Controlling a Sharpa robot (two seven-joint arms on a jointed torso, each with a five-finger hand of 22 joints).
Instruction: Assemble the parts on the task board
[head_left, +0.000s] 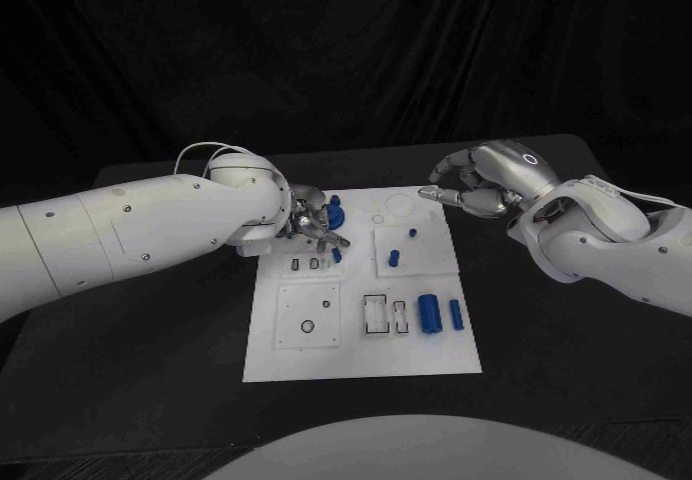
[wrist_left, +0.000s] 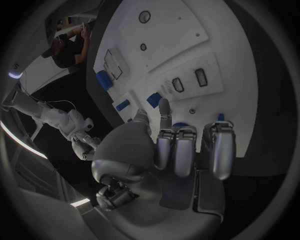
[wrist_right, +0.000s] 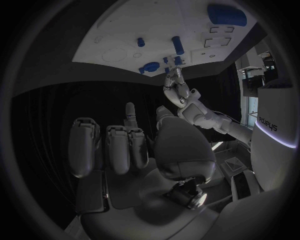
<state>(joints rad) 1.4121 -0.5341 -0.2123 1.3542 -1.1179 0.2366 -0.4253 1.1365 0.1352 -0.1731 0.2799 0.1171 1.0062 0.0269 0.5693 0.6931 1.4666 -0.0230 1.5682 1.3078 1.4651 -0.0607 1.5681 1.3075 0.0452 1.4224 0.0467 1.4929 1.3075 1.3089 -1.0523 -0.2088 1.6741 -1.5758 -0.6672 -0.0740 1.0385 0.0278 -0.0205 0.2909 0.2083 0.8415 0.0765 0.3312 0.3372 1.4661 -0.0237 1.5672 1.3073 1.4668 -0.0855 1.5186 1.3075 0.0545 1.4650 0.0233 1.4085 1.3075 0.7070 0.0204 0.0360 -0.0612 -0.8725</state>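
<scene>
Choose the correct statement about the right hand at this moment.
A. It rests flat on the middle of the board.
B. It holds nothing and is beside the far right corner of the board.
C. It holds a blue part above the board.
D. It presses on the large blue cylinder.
B: the right hand has curled fingers with nothing in them, at the far right corner of the task board.

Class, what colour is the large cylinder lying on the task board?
Blue; the large cylinder shows best in the head view.
</scene>
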